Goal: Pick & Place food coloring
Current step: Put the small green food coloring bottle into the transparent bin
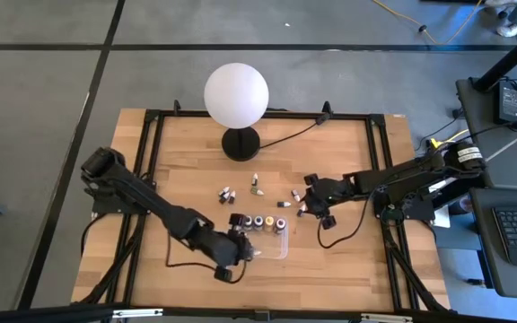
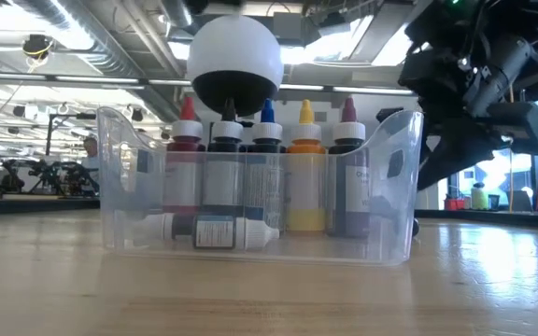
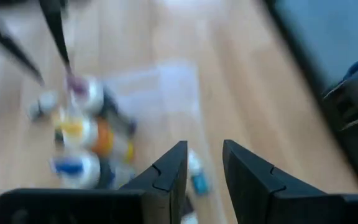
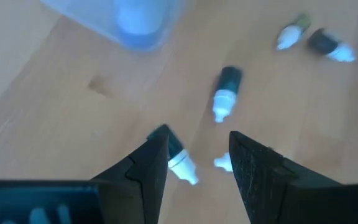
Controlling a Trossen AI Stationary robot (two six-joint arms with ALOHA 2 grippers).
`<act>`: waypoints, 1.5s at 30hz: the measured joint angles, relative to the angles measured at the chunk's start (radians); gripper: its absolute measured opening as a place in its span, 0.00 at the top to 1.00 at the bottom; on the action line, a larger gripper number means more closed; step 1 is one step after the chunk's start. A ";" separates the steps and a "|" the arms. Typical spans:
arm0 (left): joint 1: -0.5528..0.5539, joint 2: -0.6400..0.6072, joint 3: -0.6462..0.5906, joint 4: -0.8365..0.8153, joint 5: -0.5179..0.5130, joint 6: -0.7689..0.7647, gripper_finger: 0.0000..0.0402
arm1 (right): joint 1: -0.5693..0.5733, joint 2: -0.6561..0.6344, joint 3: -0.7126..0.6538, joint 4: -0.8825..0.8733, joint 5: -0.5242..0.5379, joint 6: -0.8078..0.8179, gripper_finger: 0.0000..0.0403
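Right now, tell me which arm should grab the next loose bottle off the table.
The right. Its gripper hovers open directly over loose bottles lying on the wood, two of them right at its jaws. The left gripper is at the clear tray, away from the scattered ones.

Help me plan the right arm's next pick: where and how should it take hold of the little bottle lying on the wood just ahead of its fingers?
Grip the bottle across its dark body, not the white pointed cap, which tapers and would likely slip. It lies flat on the table, so come straight down from above with the right gripper open, one finger on each long side.
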 joint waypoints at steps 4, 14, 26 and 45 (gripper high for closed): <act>-0.007 -0.078 -0.121 0.287 0.140 0.123 0.76 | 0.000 0.075 0.025 -0.016 -0.053 -0.030 0.57; 0.009 -0.274 -0.531 0.837 0.226 0.127 0.75 | 0.000 0.174 0.049 -0.021 -0.049 -0.046 0.57; 0.001 -0.287 -0.645 0.917 0.196 0.142 0.75 | 0.000 0.172 0.049 -0.020 -0.043 -0.045 0.57; 0.002 -0.287 -0.645 0.916 0.178 0.151 0.76 | 0.000 0.241 0.053 0.021 -0.006 -0.100 0.60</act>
